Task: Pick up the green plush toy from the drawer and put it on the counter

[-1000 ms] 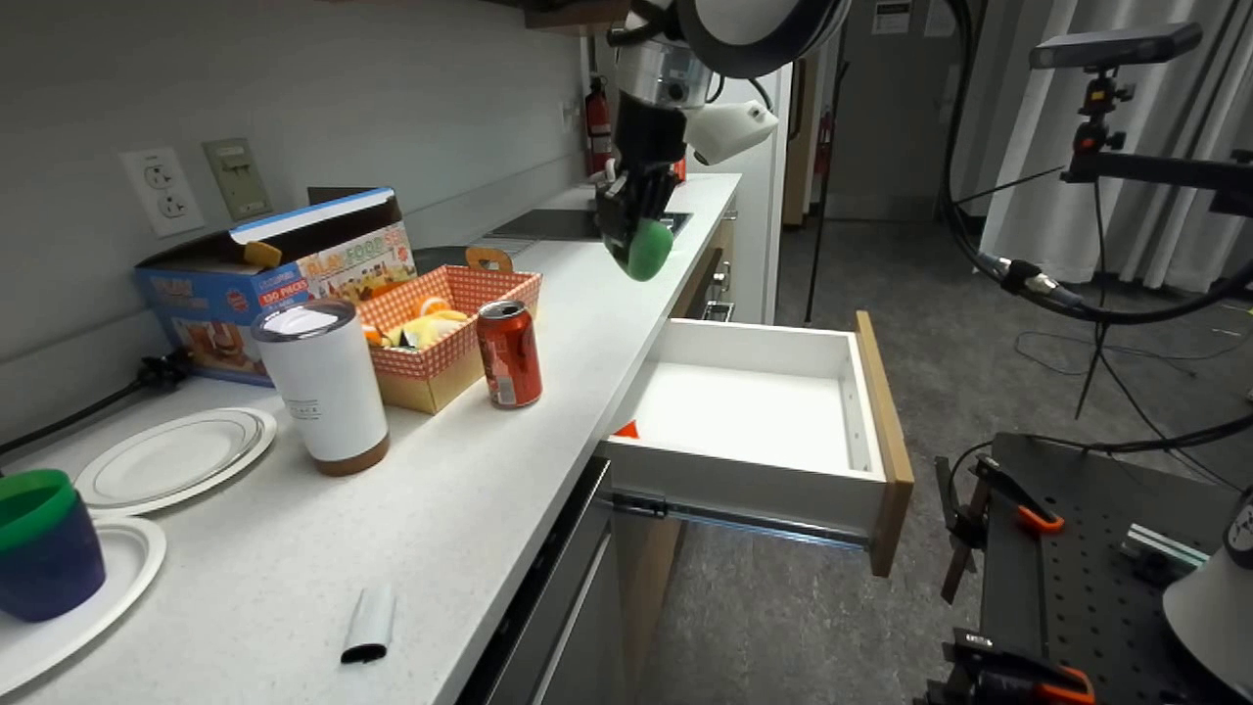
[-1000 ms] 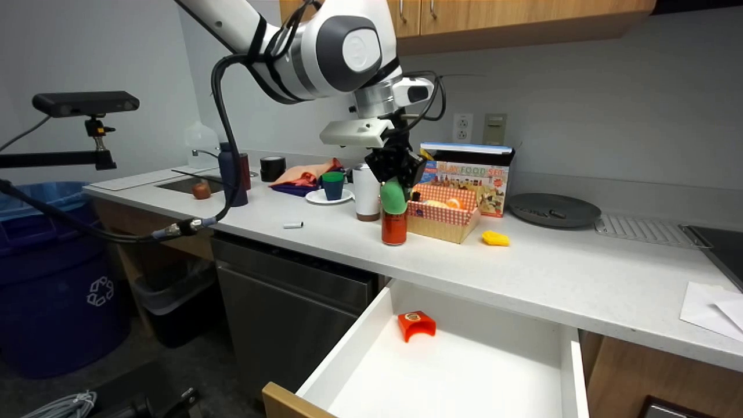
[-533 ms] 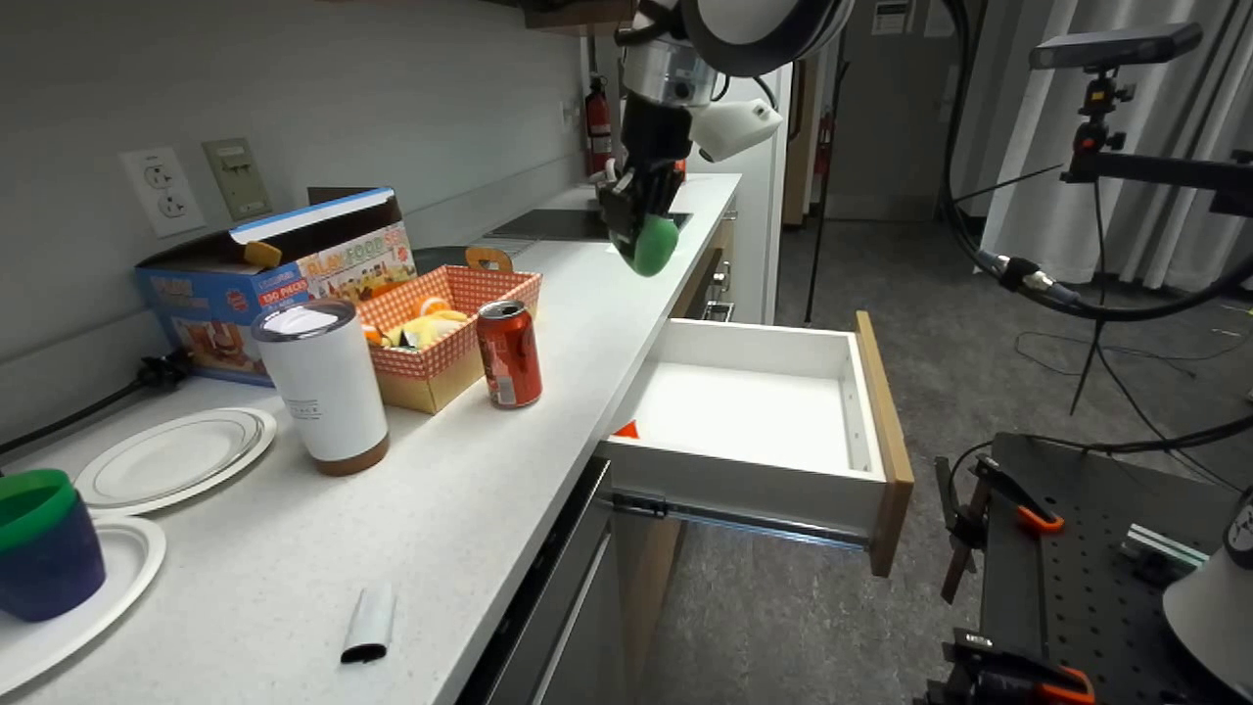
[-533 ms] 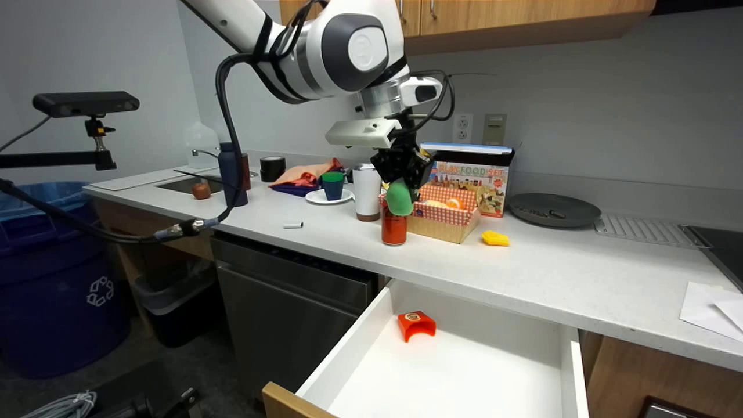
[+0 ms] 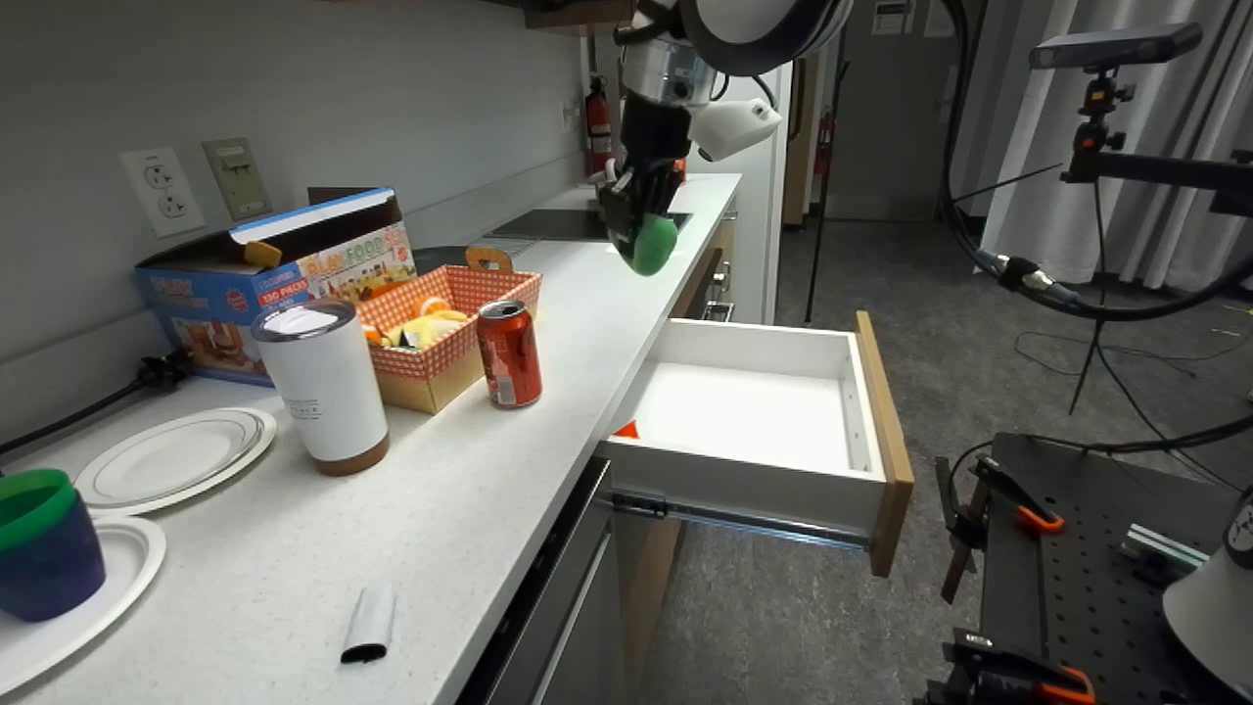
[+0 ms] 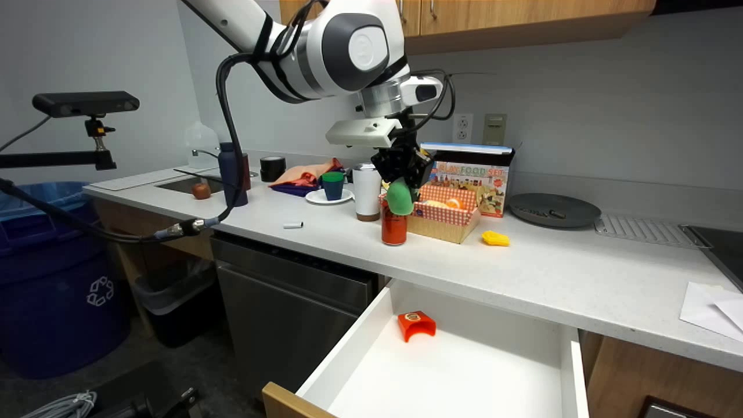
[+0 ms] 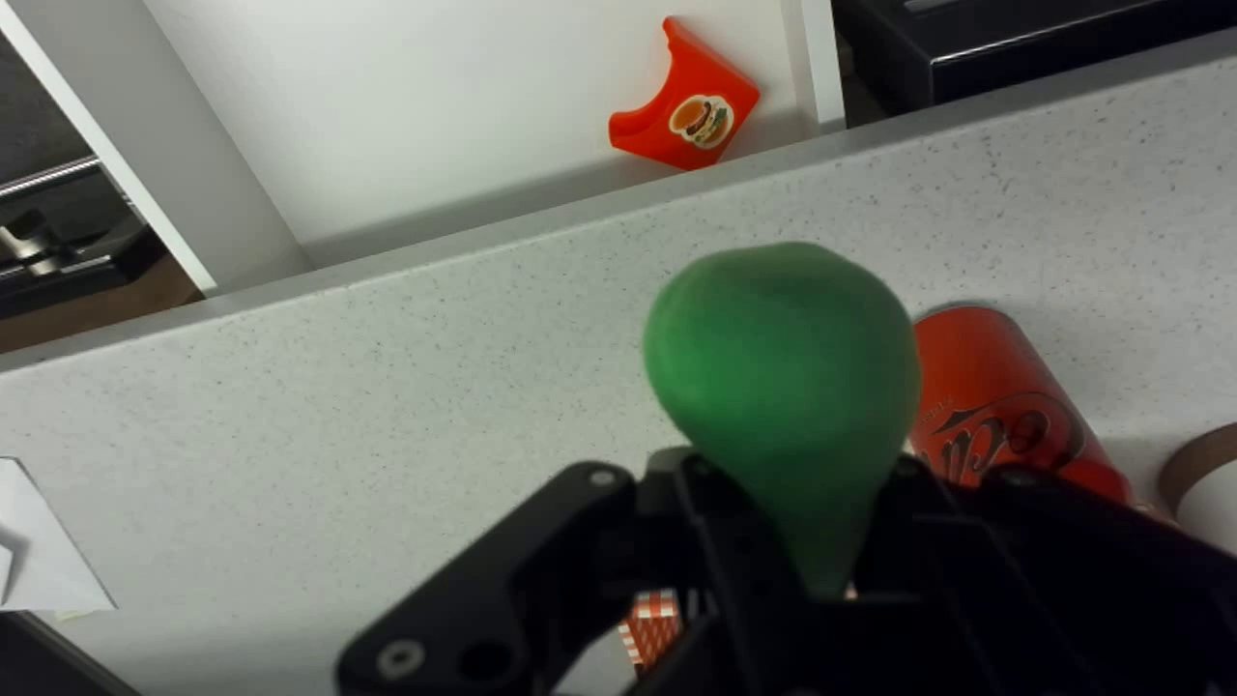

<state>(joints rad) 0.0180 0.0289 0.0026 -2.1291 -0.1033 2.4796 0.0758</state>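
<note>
Black two-fingered hand (image 7: pixel 802 471) is gripping the small, rounded, bright green plush toy (image 7: pixel 783 358), holding it up over the smooth, pale grey-white counter (image 7: pixel 387 435). Wide, shallow, wooden-edged white drawer (image 5: pixel 754 411) is sitting open, lower than the hand; cylindrical red metal can (image 5: pixel 509 357) is standing on the counter, also lower.

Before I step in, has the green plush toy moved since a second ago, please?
Yes: in an exterior view, the green plush toy has shifted slightly right against the unmoved red soda can.
</note>
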